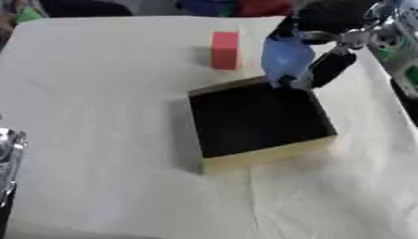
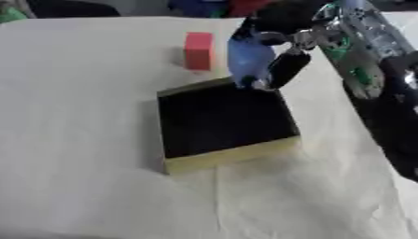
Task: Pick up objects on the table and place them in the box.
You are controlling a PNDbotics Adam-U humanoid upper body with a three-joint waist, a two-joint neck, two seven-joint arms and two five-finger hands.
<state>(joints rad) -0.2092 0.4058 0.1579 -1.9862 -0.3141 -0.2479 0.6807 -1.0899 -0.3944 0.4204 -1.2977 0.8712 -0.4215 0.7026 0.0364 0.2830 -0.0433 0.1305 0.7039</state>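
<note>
A blue object hangs in my right hand, whose fingers and thumb are curled round it, just above the far right corner of the box. The box is shallow, with a black inside and pale yellow walls, and sits mid-table. Nothing shows inside it. A red block stands upright on the table behind the box, left of the blue object. Of my left arm only a silver part shows at the left edge; its hand is out of view.
A cream cloth covers the table. Coloured things lie along the far edge. My right arm runs down the right side of the table.
</note>
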